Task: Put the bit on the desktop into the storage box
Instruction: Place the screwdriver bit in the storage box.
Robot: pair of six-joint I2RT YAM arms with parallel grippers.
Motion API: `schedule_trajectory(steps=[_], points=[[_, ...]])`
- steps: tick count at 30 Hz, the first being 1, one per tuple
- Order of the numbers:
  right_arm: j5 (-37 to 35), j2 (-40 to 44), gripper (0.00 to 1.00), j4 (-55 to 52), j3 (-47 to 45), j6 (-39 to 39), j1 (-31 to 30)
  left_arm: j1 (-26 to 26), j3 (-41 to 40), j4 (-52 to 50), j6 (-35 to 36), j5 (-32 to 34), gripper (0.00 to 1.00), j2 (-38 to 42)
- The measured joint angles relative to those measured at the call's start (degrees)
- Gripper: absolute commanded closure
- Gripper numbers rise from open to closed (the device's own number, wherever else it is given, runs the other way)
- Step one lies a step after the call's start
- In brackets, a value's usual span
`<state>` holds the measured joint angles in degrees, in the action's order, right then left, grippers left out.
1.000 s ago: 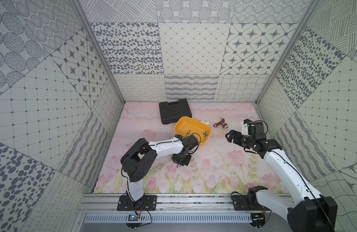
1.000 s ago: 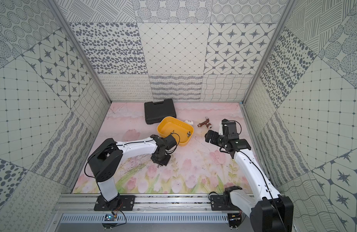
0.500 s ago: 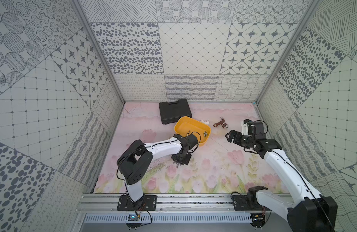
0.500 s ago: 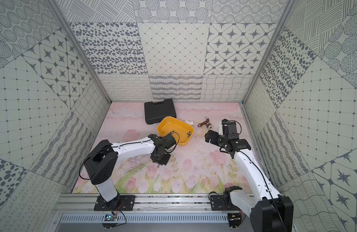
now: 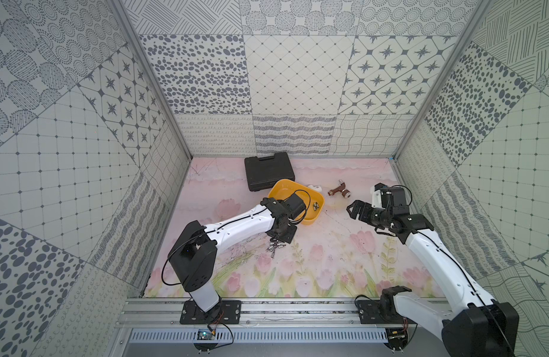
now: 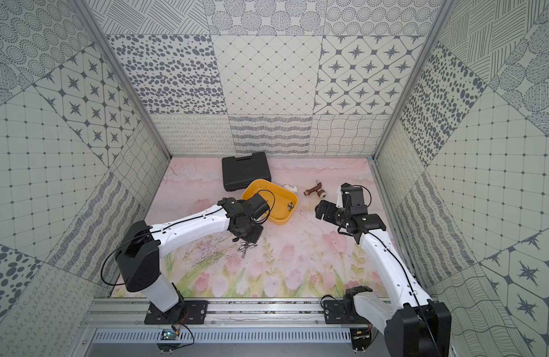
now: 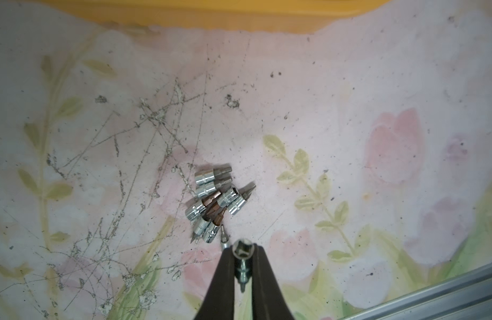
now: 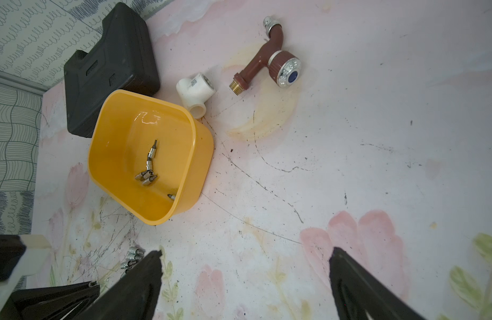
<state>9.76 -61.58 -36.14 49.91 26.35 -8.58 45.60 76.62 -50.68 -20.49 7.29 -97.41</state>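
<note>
A heap of small chrome bits [image 7: 215, 202] lies on the flowered desktop in front of the yellow storage box [image 5: 313, 220], and shows in both top views [image 6: 247, 247]. My left gripper [image 7: 241, 248] hangs well above the heap's near edge, shut on one bit [image 7: 241, 253] that stands on end between the fingers. In a top view the left gripper [image 5: 278, 239] sits just in front of the box. Several bits [image 8: 148, 171] lie inside the storage box [image 8: 203, 155]. My right gripper [image 8: 246, 253] is open and empty, hovering to the right of the box [image 5: 352, 208].
A black tool case [image 5: 268, 173] lies behind the box, touching it. A white pipe fitting [image 8: 195, 94] and a brown tap [image 8: 269, 61] lie to the box's back right. A metal rail [image 7: 433, 291] borders the desktop's front edge.
The left arm's rear links have swung a little toward the front left, while its gripper has risen off the heap, still shut on a bit. The right arm has not moved.
</note>
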Motion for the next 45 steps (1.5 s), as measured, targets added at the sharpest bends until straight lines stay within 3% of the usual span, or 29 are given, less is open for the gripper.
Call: schedule_trajectory(steps=[13, 30, 45], points=[[-0.2, 0.3, 0.03, 0.0, 0.0, 0.0, 0.0, -5.7, 13.2, -1.6, 6.0, 0.8, 0.99, -4.0], [-0.2, -0.1, 0.03, 0.0, 0.5, 0.0, 0.0, -12.4, 31.4, -1.6, 12.1, -0.7, 0.99, -20.3], [-0.2, -1.0, 0.04, 0.0, 1.0, -0.3, 0.0, -15.1, 39.7, -2.8, 14.3, -2.0, 0.98, -31.2]])
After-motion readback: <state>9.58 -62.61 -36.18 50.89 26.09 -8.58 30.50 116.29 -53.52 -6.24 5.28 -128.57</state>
